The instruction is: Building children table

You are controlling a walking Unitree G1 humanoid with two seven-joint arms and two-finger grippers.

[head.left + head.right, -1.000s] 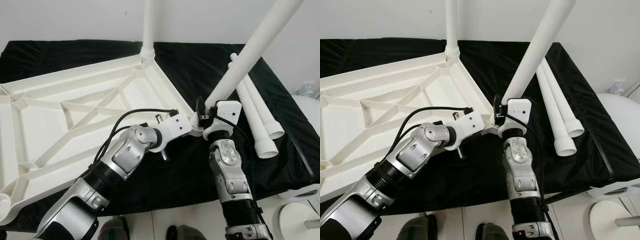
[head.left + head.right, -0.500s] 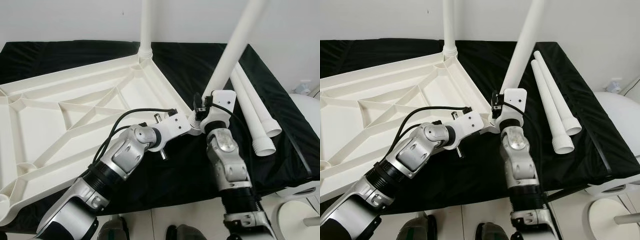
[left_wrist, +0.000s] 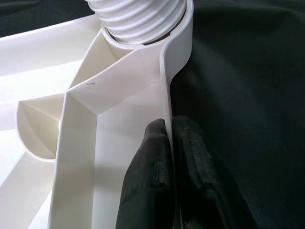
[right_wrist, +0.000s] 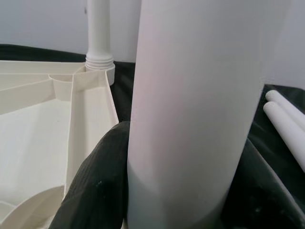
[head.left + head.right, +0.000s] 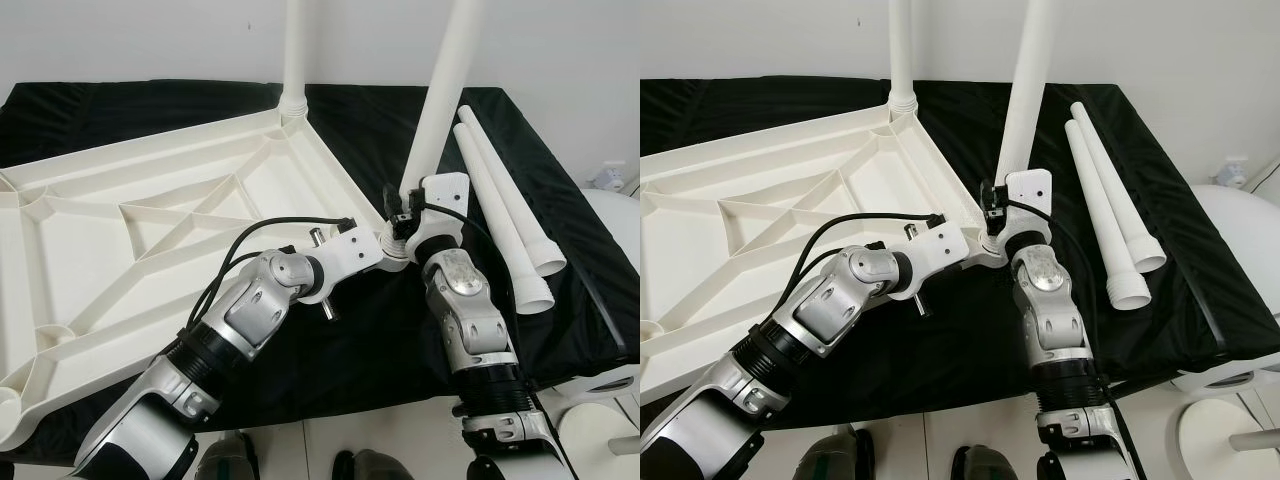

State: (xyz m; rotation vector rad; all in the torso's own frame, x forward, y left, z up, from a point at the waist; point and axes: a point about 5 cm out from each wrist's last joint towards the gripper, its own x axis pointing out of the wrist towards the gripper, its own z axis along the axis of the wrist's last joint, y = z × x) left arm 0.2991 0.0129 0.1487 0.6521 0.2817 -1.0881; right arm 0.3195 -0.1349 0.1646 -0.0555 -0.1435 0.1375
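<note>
On a bench draped in black cloth lies a white tabletop, upside down, its ribbed underside facing up. One leg stands upright in the far corner socket, its threaded end seated in the collar. A second leg rises almost upright from the near right corner of the tabletop, leaning slightly to the right at its top.

Right gripper: clenched around the lower part of the second leg, just above the corner socket. In the right wrist view the black fingers wrap both sides of the white tube, with the first leg standing beyond.

Left gripper: closed on the thin rim of the tabletop, just short of the near right corner. The left wrist view shows one finger inside the rim wall and the other outside it, pinching the wall between them; the ribbed thread of the second leg sits in the socket directly ahead. The two grippers lie just beside each other at this corner.

Two spare legs lie side by side on the cloth, to the right of the right arm, wide ends toward the near edge. The bench backs onto a white wall.
</note>
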